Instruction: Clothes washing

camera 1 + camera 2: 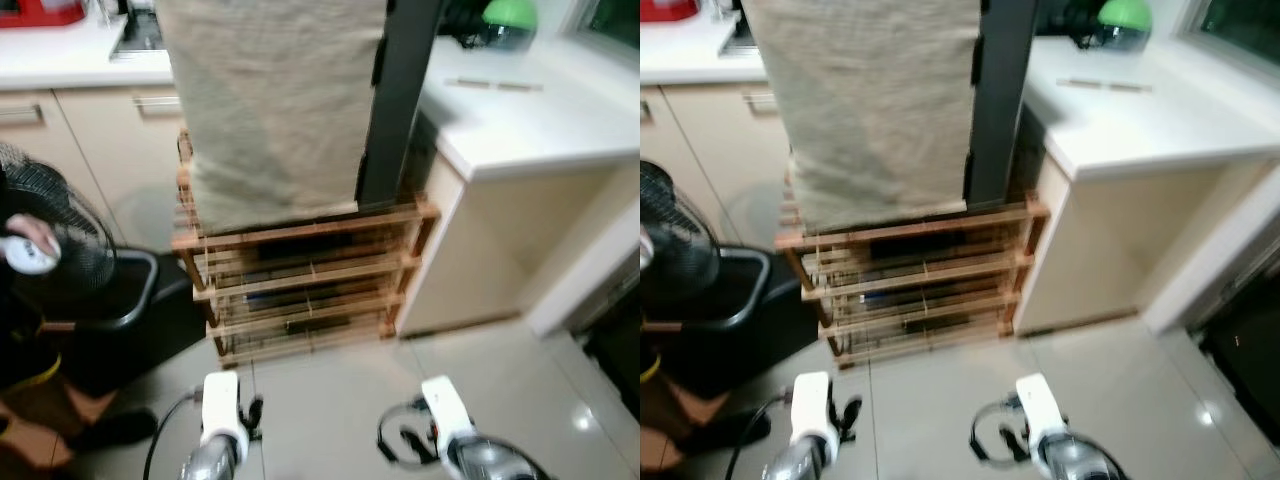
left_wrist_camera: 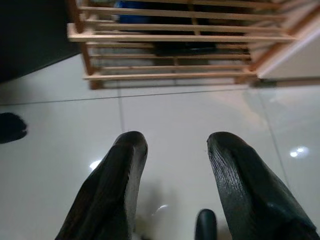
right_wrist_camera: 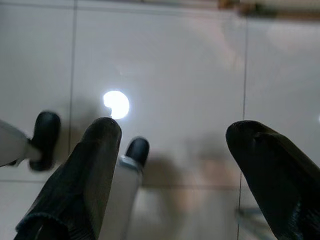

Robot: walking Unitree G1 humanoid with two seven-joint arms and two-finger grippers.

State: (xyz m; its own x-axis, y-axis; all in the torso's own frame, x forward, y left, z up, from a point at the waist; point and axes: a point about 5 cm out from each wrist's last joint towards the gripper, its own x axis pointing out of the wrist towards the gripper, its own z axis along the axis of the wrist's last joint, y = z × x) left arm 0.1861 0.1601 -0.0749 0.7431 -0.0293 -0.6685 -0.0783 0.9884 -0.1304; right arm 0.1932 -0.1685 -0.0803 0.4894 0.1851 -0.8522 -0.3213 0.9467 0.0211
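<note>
One wooden rack (image 1: pixel 300 290), one beige cloth (image 1: pixel 270 100), one black fan (image 1: pixel 60 250), two pincers, both spread.

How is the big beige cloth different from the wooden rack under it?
The beige cloth is soft, plain and hangs down flat; the wooden rack is hard, orange-brown and made of thin slats with gaps. The cloth is one solid sheet, while the rack has several shelves. Both stand beside the white counter.
</note>
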